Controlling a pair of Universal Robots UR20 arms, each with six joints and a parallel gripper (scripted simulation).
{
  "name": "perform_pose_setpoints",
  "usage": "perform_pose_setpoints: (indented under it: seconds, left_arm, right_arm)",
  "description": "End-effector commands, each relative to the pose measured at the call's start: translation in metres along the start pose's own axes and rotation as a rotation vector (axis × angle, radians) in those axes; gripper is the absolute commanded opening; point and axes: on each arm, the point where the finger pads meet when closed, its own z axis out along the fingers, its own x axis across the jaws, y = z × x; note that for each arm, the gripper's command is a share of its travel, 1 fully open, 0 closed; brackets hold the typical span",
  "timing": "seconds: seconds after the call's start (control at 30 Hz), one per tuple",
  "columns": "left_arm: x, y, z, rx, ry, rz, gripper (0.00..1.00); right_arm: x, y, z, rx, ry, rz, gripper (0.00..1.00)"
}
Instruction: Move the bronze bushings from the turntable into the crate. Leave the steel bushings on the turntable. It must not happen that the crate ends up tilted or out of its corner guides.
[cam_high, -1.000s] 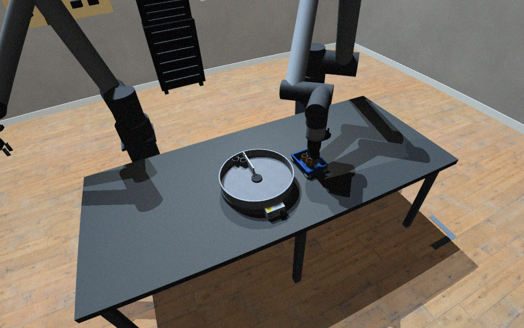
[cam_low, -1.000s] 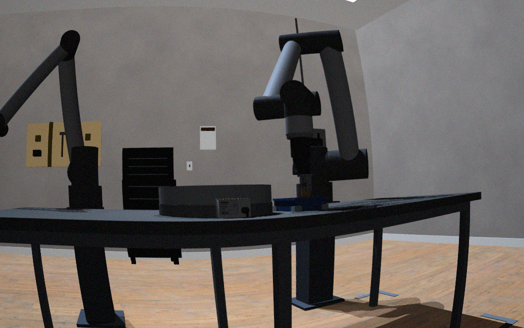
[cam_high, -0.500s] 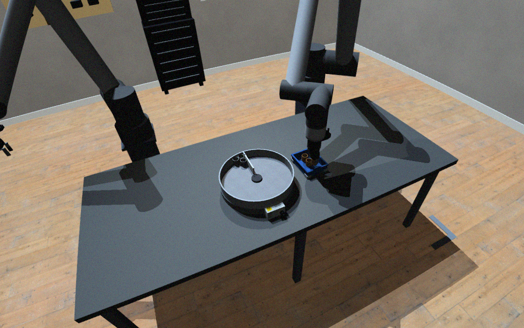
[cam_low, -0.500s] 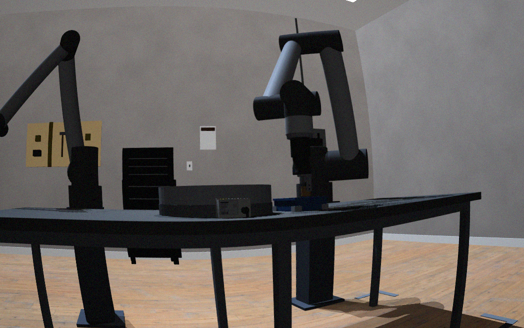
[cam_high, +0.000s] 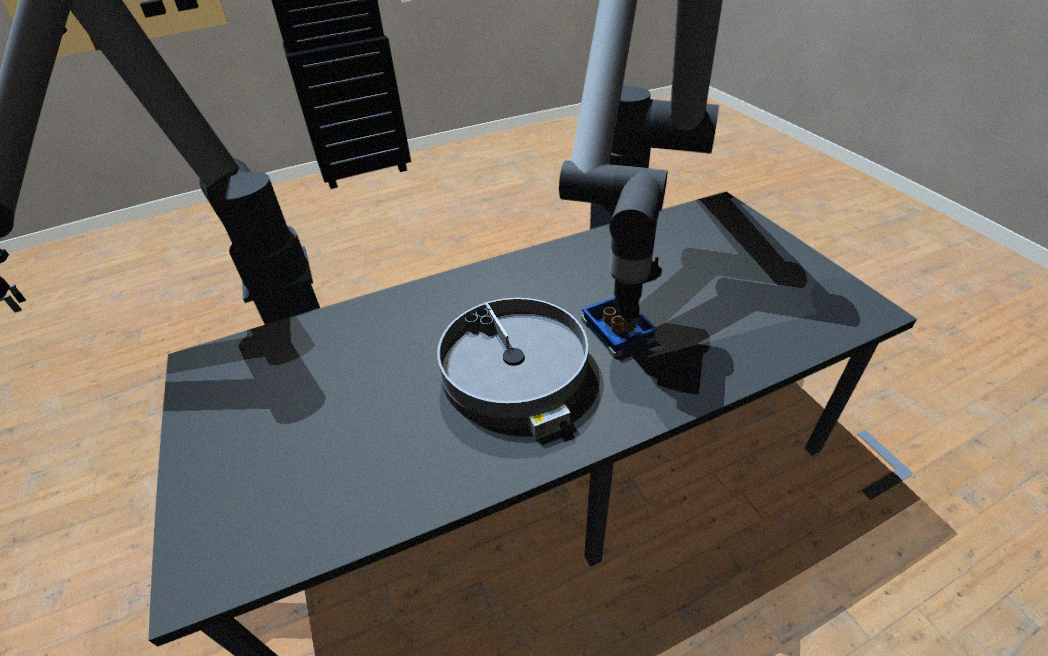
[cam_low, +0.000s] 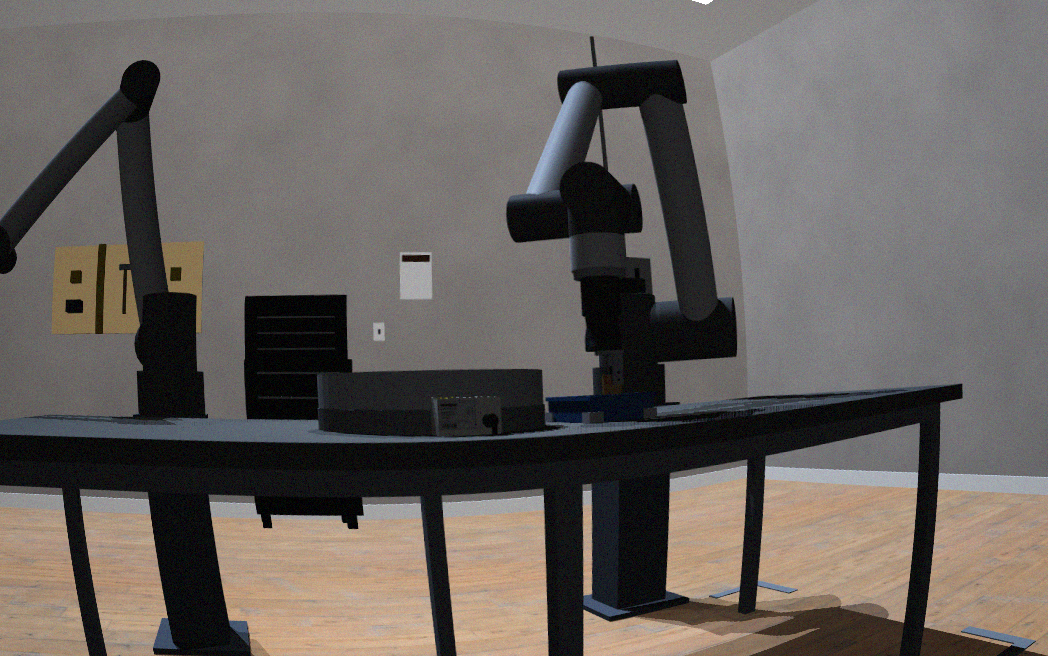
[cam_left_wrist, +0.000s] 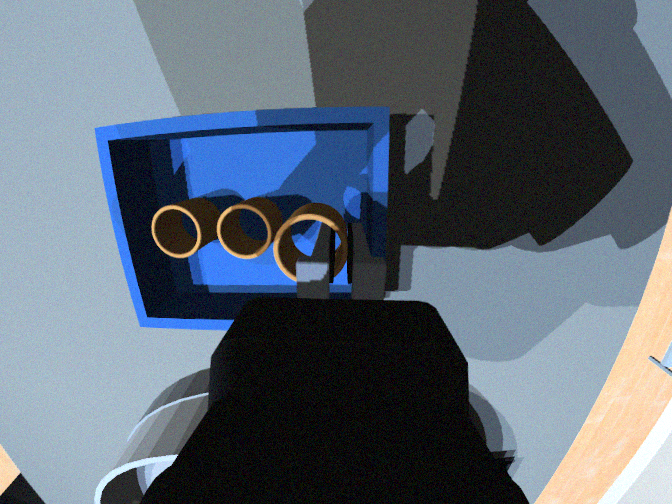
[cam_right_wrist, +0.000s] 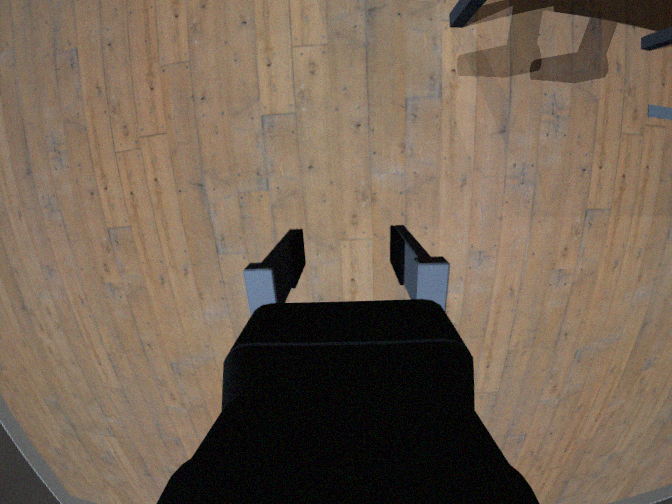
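Note:
The blue crate (cam_high: 601, 334) (cam_low: 572, 406) (cam_left_wrist: 217, 120) sits level on the table. Two bronze bushings (cam_left_wrist: 207, 219) (cam_left_wrist: 270, 208) stand inside it, side by side. My left gripper (cam_left_wrist: 341, 241) is shut on the wall of a third bronze bushing (cam_low: 611, 382) (cam_left_wrist: 320, 209), one finger inside its bore. This bushing is upright over the crate's interior, beside the middle one; its bottom is hidden. Dark steel bushings (cam_high: 485, 324) stand together on the turntable (cam_high: 541, 371) (cam_low: 371, 392), beside its divider. My right gripper (cam_high: 13, 297) (cam_right_wrist: 346, 245) is open and empty over the floor, far from the table.
Pale corner guides (cam_low: 592, 416) (cam_left_wrist: 419, 141) stand at the crate's corners. The turntable's raised wall is close to the crate. A control box (cam_high: 549, 421) (cam_low: 465, 415) is fixed at the turntable's front. The table (cam_high: 324, 495) has a long front edge.

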Motion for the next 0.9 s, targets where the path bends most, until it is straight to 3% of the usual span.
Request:
perform_pose_setpoints:
  seconds: [0.0,0.87]
  left_arm:
    - [0.000,0.000,0.005,-0.001,0.001,0.000,0.00]
    - [0.000,0.000,0.036,-0.001,0.001,0.000,0.00]
  right_arm:
    - [0.000,0.001,-0.001,-0.001,0.000,0.000,1.00]
    - [0.000,0.001,-0.001,-0.001,0.000,0.000,1.00]
